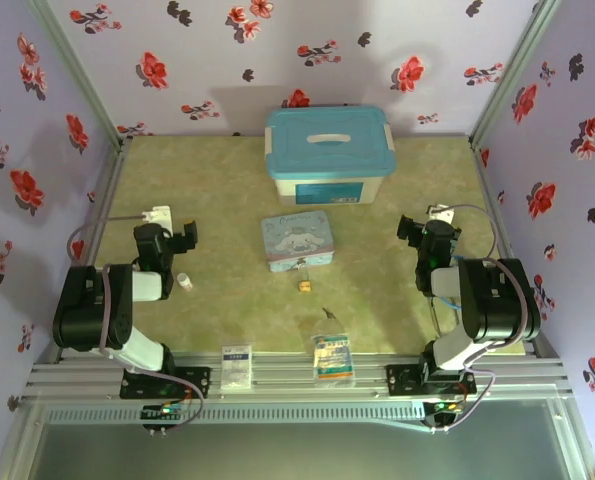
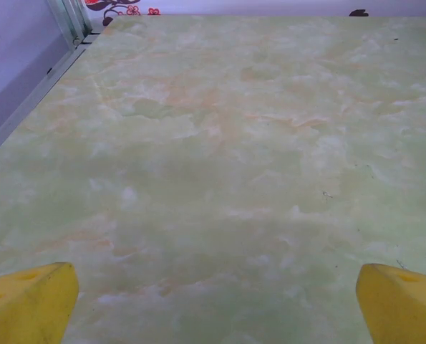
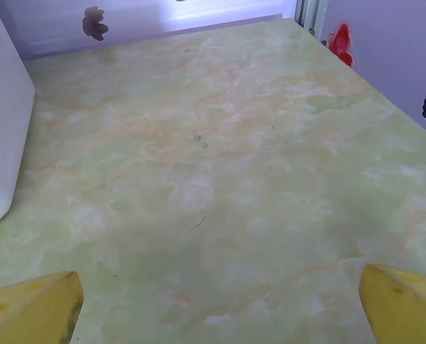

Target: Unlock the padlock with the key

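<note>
Top external, padlock (image 1: 304, 287): I see a tiny brass-gold block.
Key (image 1: 328, 315): thin grey sliver, nearby.
Left fingers (image 2: 26, 301): apart.
Right fingers (image 3: 26, 308): apart.

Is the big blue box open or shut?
Shut. The blue lid sits flat over the whole white box, with no gap showing from above.

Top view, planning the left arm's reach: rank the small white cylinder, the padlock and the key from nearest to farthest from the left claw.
From the left claw:
1. white cylinder, just on its near side.
2. padlock, to its right, in front of the tin.
3. key, right of the padlock, nearer the front edge.
</note>
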You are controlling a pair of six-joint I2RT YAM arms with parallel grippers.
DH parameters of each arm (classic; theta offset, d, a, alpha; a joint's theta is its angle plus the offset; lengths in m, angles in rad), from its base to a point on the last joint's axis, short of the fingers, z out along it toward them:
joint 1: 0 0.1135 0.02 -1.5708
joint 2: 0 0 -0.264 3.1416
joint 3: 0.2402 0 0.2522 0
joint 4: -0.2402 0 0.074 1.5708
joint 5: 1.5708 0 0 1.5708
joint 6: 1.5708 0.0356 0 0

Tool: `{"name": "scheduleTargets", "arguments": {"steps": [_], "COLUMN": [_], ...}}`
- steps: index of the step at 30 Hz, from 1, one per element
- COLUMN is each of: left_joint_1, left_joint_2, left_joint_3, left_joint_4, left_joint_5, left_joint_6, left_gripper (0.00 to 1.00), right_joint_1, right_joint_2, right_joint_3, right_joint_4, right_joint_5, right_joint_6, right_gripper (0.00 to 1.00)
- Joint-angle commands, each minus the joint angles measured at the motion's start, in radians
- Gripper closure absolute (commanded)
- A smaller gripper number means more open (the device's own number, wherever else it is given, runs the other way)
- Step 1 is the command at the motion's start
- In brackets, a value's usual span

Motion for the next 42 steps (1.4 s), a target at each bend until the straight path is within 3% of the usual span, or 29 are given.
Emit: {"name": "scheduleTargets", "arguments": {"steps": [1, 37, 42], "left_joint_1": [0.004, 0.007, 0.006], "left_joint_2": [0.002, 0.001, 0.0], "left_joint_3": [0.016, 0.018, 0.015], "left_joint_4": [0.022, 0.02, 0.024], "left_joint_5": [0.025, 0.026, 0.022], "left_joint_6": [0.016, 0.014, 0.013], "left_gripper": [0.0, 0.0, 0.0], "right_joint_1": [0.005, 0.0, -0.004], "right_joint_2": [-0.003, -0.004, -0.005], "right_joint_3": [-0.007, -0.005, 0.006], "right_joint_4": [0.032, 0.028, 0.009], "right_joint_5": [0.026, 0.017, -0.062], "right_joint_6": [-0.007, -0.004, -0.024], "right_gripper": [0.01, 0.01, 0.01]}}
